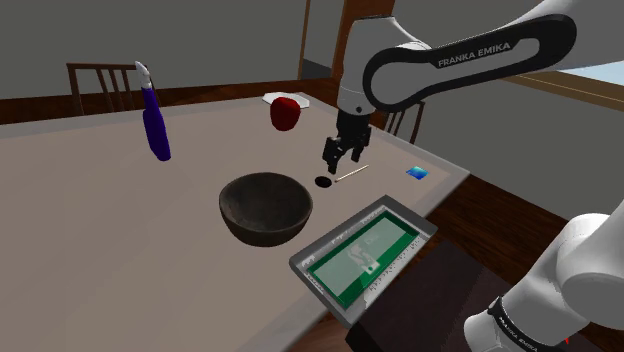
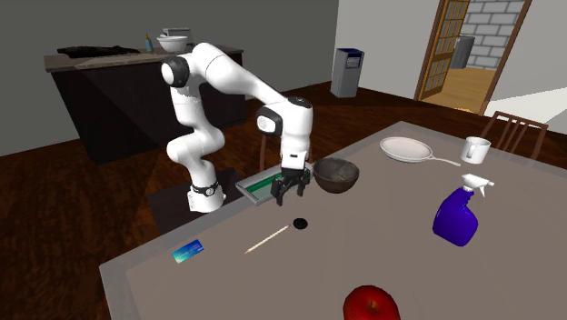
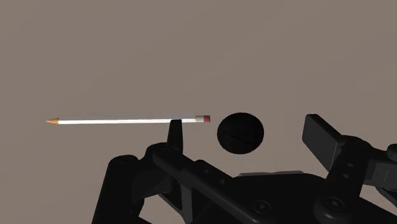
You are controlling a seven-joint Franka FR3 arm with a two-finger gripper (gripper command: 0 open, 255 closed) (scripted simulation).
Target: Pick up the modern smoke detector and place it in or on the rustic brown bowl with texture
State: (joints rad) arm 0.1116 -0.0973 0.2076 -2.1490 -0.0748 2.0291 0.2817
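Over the black smoke detector (image 1: 324, 182), downward-pointing tool (image 1: 343, 157), fingers (image 3: 174, 130) apart

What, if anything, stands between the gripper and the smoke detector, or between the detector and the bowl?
Nothing visible. The open gripper hangs above the black smoke detector. The pencil lies beside it, on the side away from the bowl; only bare table separates detector and bowl.

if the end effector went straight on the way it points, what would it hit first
Probably the small black disc on the table, seen between the end effector's open fingers; one finger may clip the pencil.
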